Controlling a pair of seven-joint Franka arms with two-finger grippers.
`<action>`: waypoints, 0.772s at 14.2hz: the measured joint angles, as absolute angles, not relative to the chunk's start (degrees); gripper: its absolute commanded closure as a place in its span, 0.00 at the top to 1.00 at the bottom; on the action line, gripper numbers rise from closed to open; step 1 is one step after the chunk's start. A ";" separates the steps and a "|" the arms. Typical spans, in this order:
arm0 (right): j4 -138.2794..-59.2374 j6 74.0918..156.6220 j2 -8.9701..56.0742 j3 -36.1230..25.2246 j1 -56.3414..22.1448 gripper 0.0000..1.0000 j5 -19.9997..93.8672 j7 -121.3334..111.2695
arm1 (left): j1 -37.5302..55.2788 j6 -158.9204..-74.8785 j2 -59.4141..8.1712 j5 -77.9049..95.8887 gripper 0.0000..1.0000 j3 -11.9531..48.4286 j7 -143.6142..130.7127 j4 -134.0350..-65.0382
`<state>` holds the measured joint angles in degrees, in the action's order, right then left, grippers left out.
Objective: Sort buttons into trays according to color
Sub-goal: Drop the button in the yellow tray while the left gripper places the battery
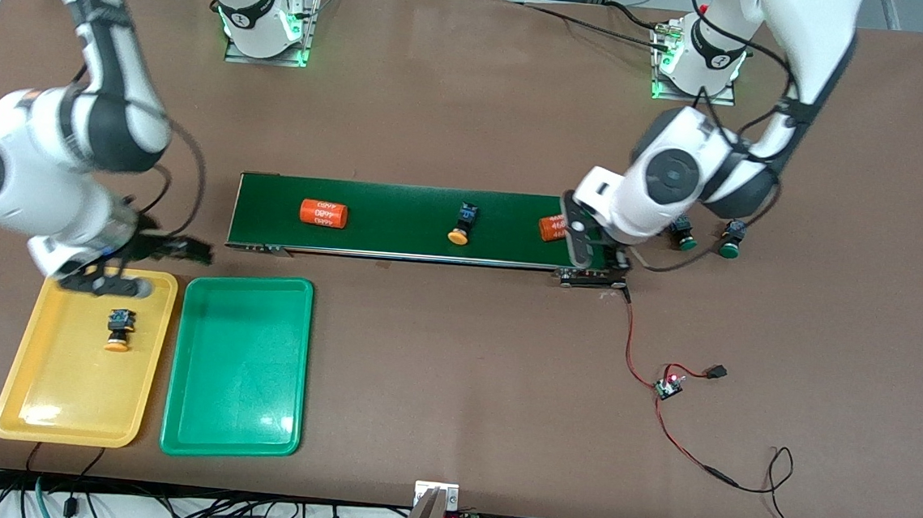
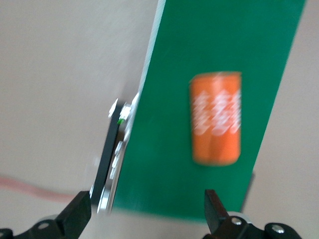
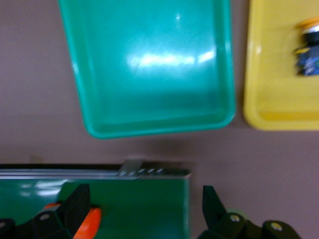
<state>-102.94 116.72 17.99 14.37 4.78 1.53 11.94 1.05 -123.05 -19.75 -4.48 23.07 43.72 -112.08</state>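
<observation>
One yellow-capped button (image 1: 119,331) (image 3: 306,47) lies in the yellow tray (image 1: 30,391) (image 3: 279,109). The green tray (image 1: 232,430) (image 3: 154,64) beside it holds nothing. Another yellow button (image 1: 461,225) lies mid-belt on the dark-green conveyor (image 1: 398,234). Two green buttons (image 1: 684,235) (image 1: 731,241) stand on the table off the conveyor's end toward the left arm, partly hidden by that arm. My right gripper (image 1: 186,250) (image 3: 144,206) is open and empty, between the yellow tray's upper edge and the conveyor's end. My left gripper (image 1: 584,247) (image 2: 147,214) hangs open and empty over the conveyor's other end.
Two orange cylinders with white numbers lie on the belt, one (image 1: 323,214) (image 3: 89,221) toward the right arm's end, one (image 1: 551,227) (image 2: 217,117) under my left hand. A red-and-black cable with a small board (image 1: 668,385) trails across the table from the conveyor's motor end.
</observation>
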 measured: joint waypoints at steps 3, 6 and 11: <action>-108.70 121.29 14.67 17.89 -1.46 1.00 1.56 25.34 | 0.61 -117.34 -18.92 -3.66 1.00 16.81 36.24 -110.21; -110.36 127.91 15.74 18.12 -12.49 1.00 1.15 40.05 | 0.00 -113.39 -19.22 -3.53 1.00 12.70 24.94 -110.42; -110.58 131.55 20.99 18.03 -23.81 1.00 -8.03 58.83 | -0.13 -110.01 -19.32 -3.50 1.00 11.40 -0.47 -113.39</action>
<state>-110.58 131.55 20.99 18.03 -23.81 -8.03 58.83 -0.13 -110.01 -19.32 -3.50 11.40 -0.47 -113.39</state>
